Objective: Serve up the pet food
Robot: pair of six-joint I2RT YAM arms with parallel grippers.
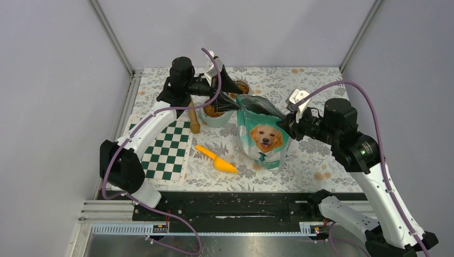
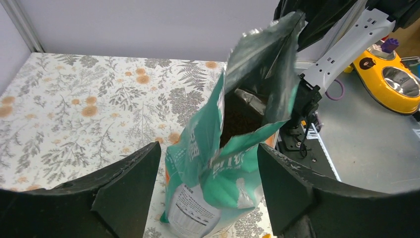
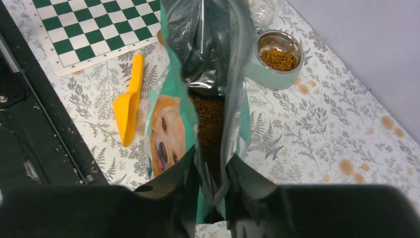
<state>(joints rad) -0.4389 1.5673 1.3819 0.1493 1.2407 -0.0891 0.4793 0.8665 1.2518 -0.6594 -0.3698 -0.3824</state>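
Note:
The pet food is brown kibble. Some lies deep in the open teal bag point(image 1: 265, 138) with the golden dog, showing as kibble point(image 3: 208, 116) through its mouth, and more kibble point(image 3: 279, 58) fills a mint bowl point(image 3: 267, 78). My left gripper point(image 1: 231, 85) hovers at the back over the bowl point(image 1: 217, 119), and its fingers point(image 2: 133, 183) stand wide open at the bag's left top corner. My right gripper point(image 3: 210, 183) is at the bag's right top corner. Its fingers stand a little apart, with the crumpled silver rim loose between them.
An orange scoop point(image 1: 217, 159) lies on the floral cloth left of the bag. A green-and-white checkered mat point(image 1: 168, 150) lies at the left, with a wooden piece point(image 1: 194, 122) beside it. A yellow feeder point(image 2: 391, 79) sits off the table.

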